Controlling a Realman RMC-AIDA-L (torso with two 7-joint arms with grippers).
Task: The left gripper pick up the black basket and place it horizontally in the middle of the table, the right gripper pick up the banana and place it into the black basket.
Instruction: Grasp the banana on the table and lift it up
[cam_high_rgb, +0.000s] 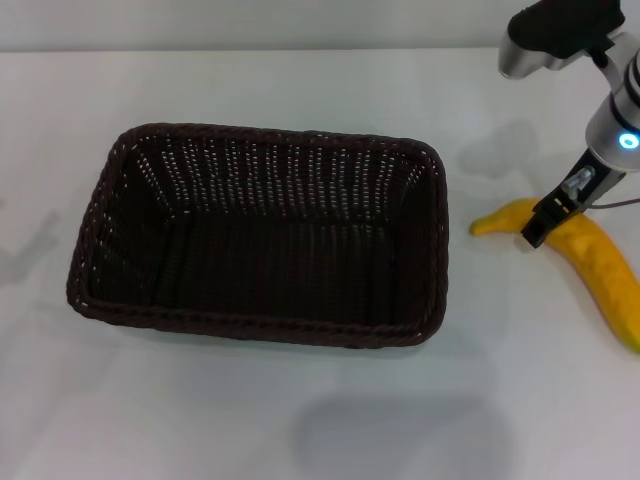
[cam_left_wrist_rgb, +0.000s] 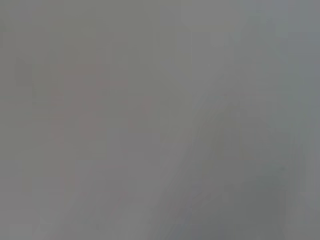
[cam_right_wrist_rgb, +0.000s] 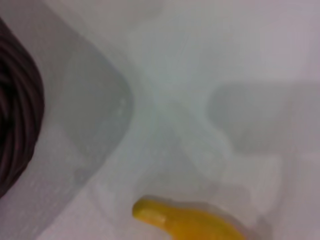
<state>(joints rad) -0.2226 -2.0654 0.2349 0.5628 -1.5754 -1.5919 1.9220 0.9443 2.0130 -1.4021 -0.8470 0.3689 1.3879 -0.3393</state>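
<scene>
Banana (cam_high_rgb: 590, 262) lain on table (cam_high_rgb: 300, 430) right of black basket (cam_high_rgb: 262, 232). Right gripper (cam_high_rgb: 548, 222) set at banana's stem end; grip state cannot be told. Judged light, smooth, bruisable; best grasped mid-body.

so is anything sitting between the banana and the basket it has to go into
Nothing visible does. The banana lies on the bare table to the right of the black basket, with only white tabletop in the gap. The basket is empty. The right gripper is down at the banana's near end; the left gripper is out of view.
</scene>
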